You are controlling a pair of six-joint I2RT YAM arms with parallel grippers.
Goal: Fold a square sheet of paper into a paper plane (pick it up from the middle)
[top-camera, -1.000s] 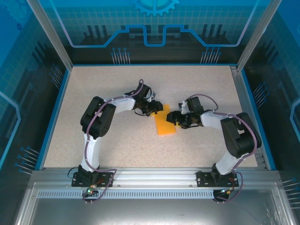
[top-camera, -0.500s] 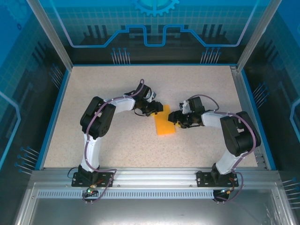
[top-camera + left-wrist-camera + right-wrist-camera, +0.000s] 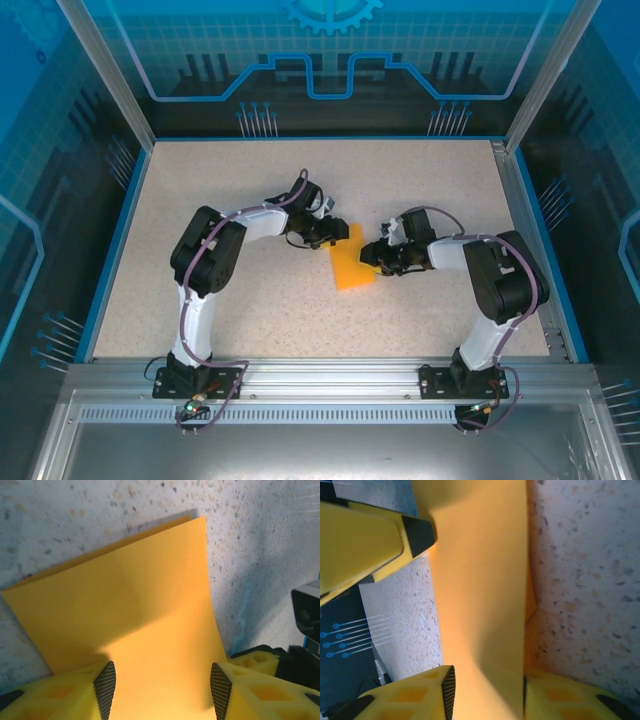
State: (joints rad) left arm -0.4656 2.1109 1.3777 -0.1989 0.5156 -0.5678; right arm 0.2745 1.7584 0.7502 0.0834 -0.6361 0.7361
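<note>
On the table (image 3: 200, 180), seen from above, we find the square sheet of paper (image 3: 352, 266) folded, with the left gripper (image 3: 326, 233) and right gripper (image 3: 374, 256) at opposite ends, probably steadying it. Our left wrist view has the jaws apart, straddling the sheet's edge. Our right wrist view shows the same.

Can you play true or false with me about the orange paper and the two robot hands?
1. The paper is orange-yellow. True.
2. The paper sits between the left gripper and the right gripper. True.
3. The paper is already a pointy plane. False: it is a folded piece with square corners.
4. The left gripper's fingers are squeezed shut. False: they stand apart, with paper between them.
5. The table is plain black. False: it is speckled beige.
</note>
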